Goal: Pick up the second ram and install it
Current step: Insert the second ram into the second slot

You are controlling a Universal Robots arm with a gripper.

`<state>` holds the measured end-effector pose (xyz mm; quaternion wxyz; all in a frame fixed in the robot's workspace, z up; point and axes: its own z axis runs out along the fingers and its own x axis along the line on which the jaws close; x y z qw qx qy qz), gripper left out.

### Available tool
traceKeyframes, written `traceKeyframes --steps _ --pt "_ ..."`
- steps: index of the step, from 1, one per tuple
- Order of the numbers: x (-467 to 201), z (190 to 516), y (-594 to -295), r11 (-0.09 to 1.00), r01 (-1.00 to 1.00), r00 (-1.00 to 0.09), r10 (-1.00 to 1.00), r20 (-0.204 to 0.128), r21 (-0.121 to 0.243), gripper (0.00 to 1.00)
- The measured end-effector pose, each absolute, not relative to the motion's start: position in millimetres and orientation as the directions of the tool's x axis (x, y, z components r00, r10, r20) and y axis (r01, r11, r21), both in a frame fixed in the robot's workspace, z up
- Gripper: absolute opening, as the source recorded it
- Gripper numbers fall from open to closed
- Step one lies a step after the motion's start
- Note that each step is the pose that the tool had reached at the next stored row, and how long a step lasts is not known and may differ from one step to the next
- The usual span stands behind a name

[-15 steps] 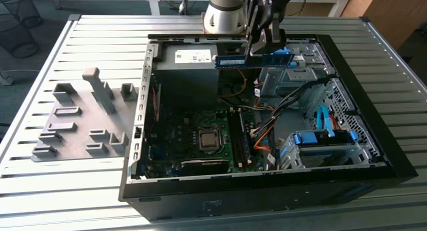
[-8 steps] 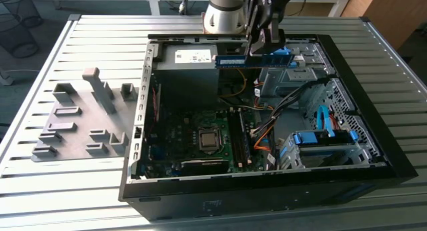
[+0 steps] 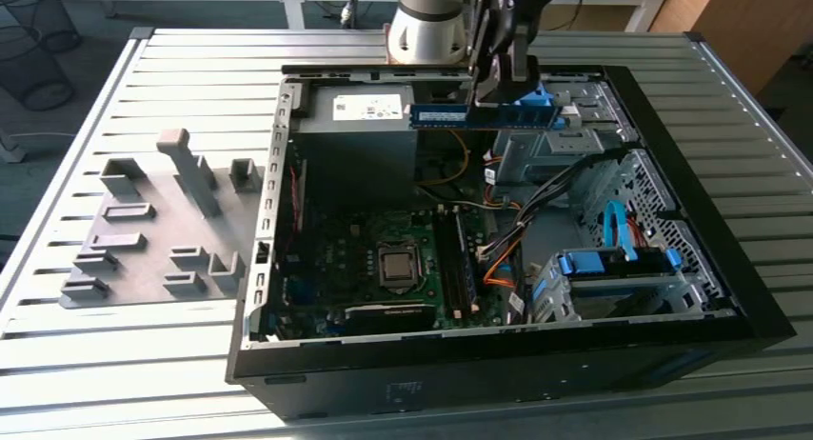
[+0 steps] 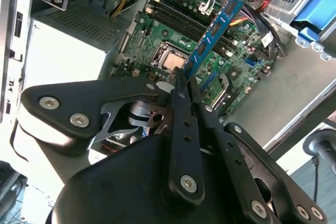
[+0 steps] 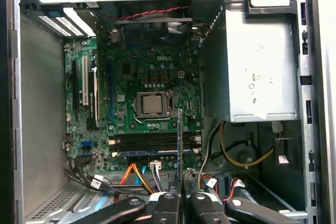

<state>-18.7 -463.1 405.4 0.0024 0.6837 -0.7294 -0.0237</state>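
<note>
**Materials and finishes, as recorded**

Table [image 3: 190, 59]: finished in ribbed grey metal, matt.
Computer case [image 3: 508, 383]: made of bare grey sheet metal inside, clad matt black outside.
Holder tray [image 3: 152, 259]: moulded in matt grey plastic.
Drive-bay clips [image 3: 597, 262]: moulded in smooth bright-blue plastic.
Second ram [image 4: 215, 27]: blue-green circuit board, fitted with black chips.
Gripper [image 4: 181, 80]: built of matt black links, fastened with bright metal screws.

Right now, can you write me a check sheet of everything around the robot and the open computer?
Surface: slatted metal table, with an open computer case lying on it.
Job's things: the second ram is held in the air above the case, not seated in the motherboard.
Clutter: grey holder tray on the table, at the exterior view's left of the case.
Grippers: tool shut on the ram near its middle.
Cables: yellow cable and orange wires inside the case.
Surroundings: wire basket on the floor beyond the table.
</note>
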Motion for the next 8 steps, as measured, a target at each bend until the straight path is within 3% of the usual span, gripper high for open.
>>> traceKeyframes --steps 8 --pt "-18.7 405.4 -463.1 0.116 -0.992 -0.118 -0.993 -0.029 0.038 0.14"
